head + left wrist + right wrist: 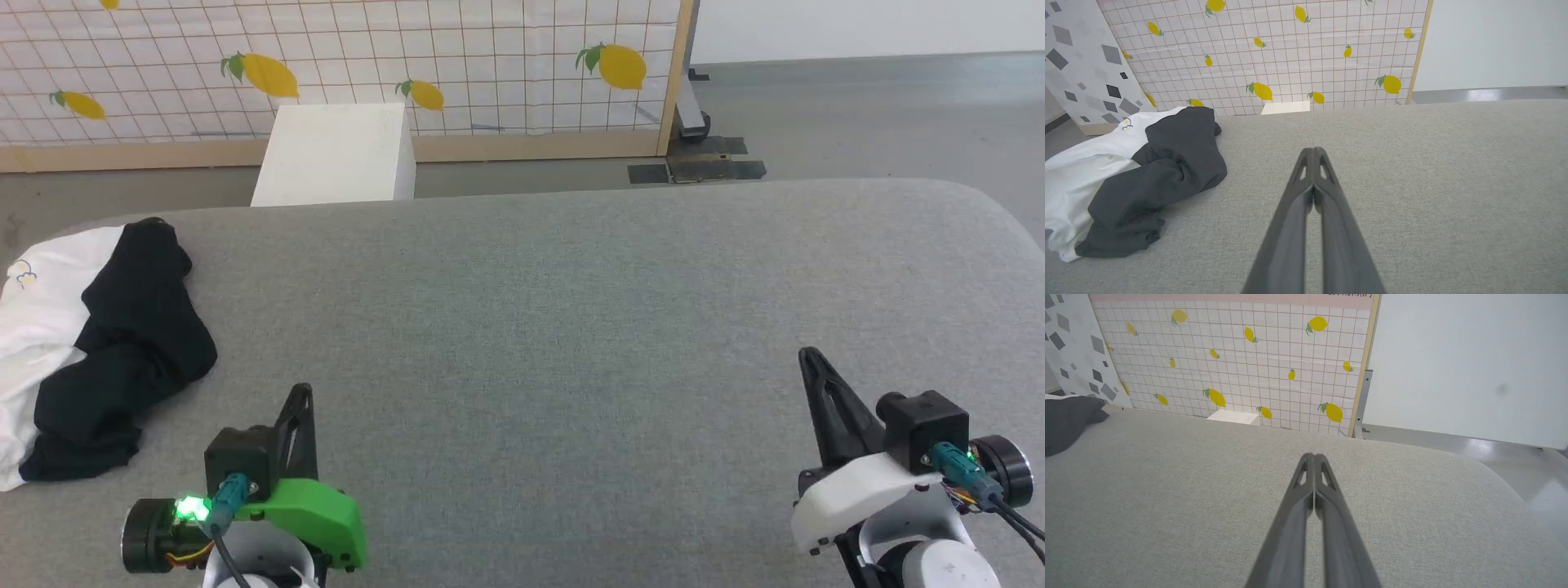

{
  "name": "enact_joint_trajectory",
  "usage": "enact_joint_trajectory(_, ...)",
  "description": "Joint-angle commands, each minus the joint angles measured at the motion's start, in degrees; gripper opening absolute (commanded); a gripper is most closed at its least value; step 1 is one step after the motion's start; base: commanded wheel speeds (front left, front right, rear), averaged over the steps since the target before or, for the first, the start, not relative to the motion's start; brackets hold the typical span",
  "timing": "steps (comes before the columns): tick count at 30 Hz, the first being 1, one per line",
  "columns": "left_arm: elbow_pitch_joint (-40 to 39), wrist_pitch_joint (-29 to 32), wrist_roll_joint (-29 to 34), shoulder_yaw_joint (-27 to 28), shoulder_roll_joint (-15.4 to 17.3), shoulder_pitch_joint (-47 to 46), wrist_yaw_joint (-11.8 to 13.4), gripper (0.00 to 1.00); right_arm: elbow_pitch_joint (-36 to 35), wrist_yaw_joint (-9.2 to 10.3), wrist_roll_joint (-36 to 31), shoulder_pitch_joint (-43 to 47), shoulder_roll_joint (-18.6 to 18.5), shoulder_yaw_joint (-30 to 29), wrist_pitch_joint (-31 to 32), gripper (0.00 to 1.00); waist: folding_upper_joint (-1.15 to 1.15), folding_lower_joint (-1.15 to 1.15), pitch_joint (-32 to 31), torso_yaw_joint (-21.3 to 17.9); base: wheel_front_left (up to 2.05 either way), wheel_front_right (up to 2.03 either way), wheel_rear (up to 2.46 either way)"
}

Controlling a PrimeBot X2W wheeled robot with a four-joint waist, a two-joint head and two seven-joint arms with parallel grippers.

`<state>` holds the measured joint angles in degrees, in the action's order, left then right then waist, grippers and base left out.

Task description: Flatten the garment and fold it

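Your garment (90, 343) lies crumpled at the far left of the grey surface (571, 327), its black sleeve heaped over the white body and its left side cut off by the edge of the head view, so you cannot tell how much of it hangs over the rim. That is the main hazard: a tug toward the outside, or a push with the fingers, could slide the soft cloth off the surface altogether. Both sets of jaws are pressed together and hold nothing; the left gripper (302, 394) hovers near the black heap, the right gripper (808, 355) is well apart from it over bare fabric. If you go in without spreading the jaws first, you will only shove the pile. Pinch into the thick black bunch and you likely catch several layers at once, so the sleeve stays twisted when you lift. One-sided pulling by the left arm alone may stretch the shirt askew rather than flatten it
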<state>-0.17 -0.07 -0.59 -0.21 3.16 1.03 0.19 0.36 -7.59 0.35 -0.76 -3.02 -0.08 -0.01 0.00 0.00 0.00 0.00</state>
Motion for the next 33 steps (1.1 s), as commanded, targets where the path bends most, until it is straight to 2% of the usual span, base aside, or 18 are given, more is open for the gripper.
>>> enact_joint_trajectory(1,0.0,0.0,0.0,0.0,0.0,0.0,0.0,1.0,0.0,0.0,0.0,0.0,0.0,0.0,0.0,1.0,0.0,0.0,0.0,0.0,0.0,0.0,0.0)
enact_joint_trajectory(21,0.0,-2.1,0.1,-1.1,0.1,-1.0,2.5,1.0,-1.2,0.01,3.3,0.0,0.0,-1.4,-2.1,1.0,0.0,0.0,0.3,0.5,0.0,0.0,0.0)
enact_joint_trajectory(33,-0.8,-3.5,0.1,-1.6,0.6,-1.7,4.5,1.0,-2.1,0.02,4.0,0.3,0.0,-0.1,-3.5,1.0,0.0,0.0,0.7,2.8,0.0,0.0,0.0)
